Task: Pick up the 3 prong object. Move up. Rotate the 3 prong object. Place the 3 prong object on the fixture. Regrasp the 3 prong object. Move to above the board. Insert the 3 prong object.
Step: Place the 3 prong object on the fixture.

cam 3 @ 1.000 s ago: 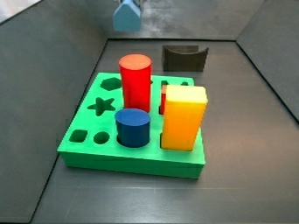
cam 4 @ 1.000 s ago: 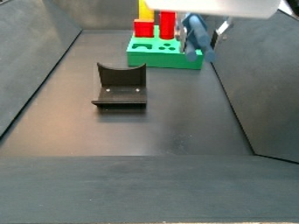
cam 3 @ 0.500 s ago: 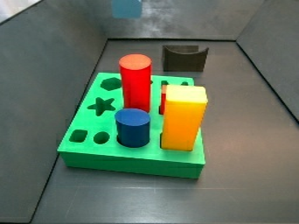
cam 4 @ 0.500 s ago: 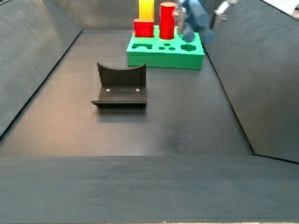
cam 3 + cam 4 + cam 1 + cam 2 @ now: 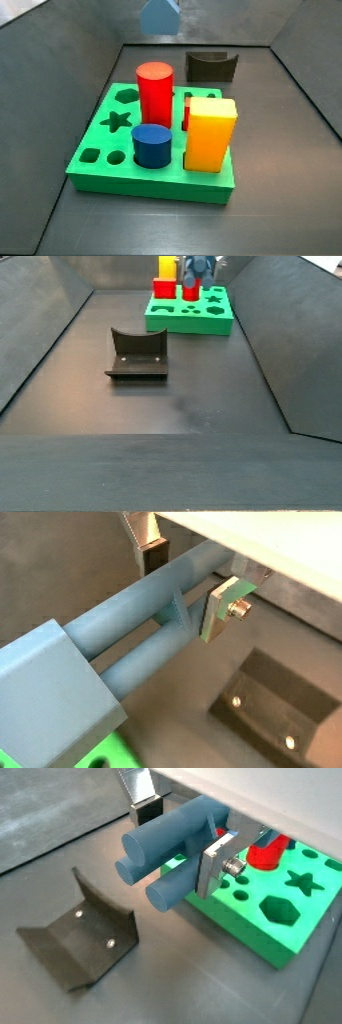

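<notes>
The steel-blue 3 prong object [image 5: 171,846] lies crosswise between my gripper's [image 5: 182,836] silver fingers, which are shut on it; both wrist views show the grip, with the gripper [image 5: 186,584] around the object's [image 5: 127,632] mid-length. In both side views the object [image 5: 160,15] hangs high over the far part of the green board [image 5: 120,175], near the red cylinder [image 5: 193,292]. The object [image 5: 201,268] sits above the board [image 5: 190,318]. The dark fixture [image 5: 136,353] stands empty on the floor; it also shows as the fixture [image 5: 80,943].
On the board stand a red cylinder [image 5: 155,93], a yellow block [image 5: 210,133] and a short dark-blue cylinder [image 5: 151,146]. Star, hexagon and round cut-outs [image 5: 283,908] are open. Sloping grey walls [image 5: 40,336] bound the floor on both sides.
The gripper has carried the 3 prong object to over the far part of the board, close to the red cylinder. Fixture and board pieces have not moved.
</notes>
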